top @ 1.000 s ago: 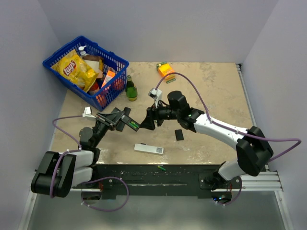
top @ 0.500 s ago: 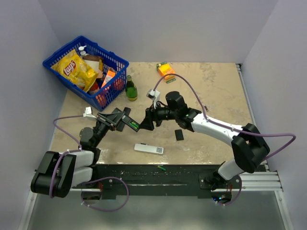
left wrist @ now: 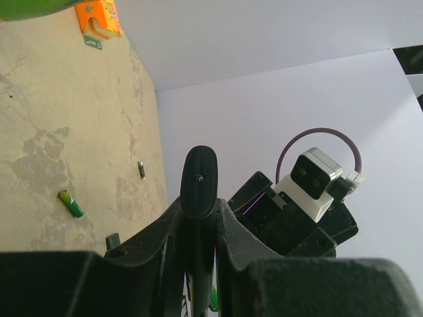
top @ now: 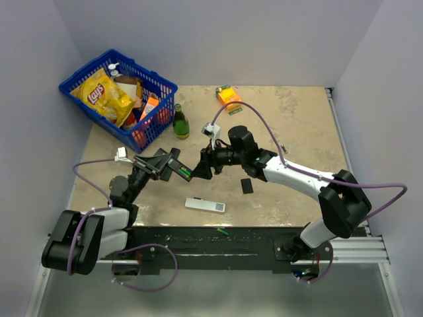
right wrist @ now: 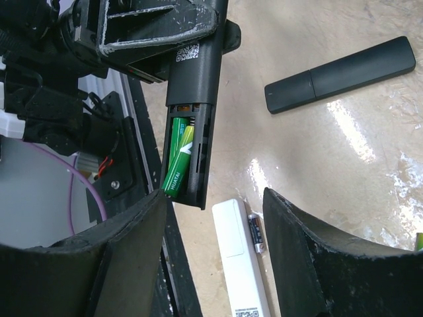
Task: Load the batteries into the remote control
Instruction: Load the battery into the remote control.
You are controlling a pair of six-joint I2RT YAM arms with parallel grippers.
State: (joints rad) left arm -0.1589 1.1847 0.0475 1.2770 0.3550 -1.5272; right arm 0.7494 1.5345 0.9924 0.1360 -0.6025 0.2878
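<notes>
My left gripper (top: pixel 165 165) (left wrist: pixel 198 208) is shut on the black remote control (top: pixel 177 169) (left wrist: pixel 199 179) (right wrist: pixel 198 86) and holds it above the table. The remote's open compartment shows in the right wrist view. Two green batteries (right wrist: pixel 178 155) lie in it, one tilted with its lower end sticking out. My right gripper (top: pixel 199 170) (right wrist: pixel 215 198) is open just past that end of the remote, with nothing between its fingers. Its left finger (right wrist: pixel 132 244) is right next to the protruding battery end. Another green battery (left wrist: pixel 70 203) lies loose on the table.
A white remote (top: pixel 205 205) (right wrist: pixel 241 264) lies under my right gripper with a dark battery (right wrist: pixel 256 232) beside it. A black cover piece (top: pixel 246 185) (right wrist: pixel 340 72) lies nearby. At the back are a green bottle (top: pixel 180 123), a blue basket (top: pixel 165 86) and an orange box (top: pixel 228 96).
My right arm has edged a little left toward the remote's end and its jaws have narrowed slightly. The left arm and the remote have not moved.
</notes>
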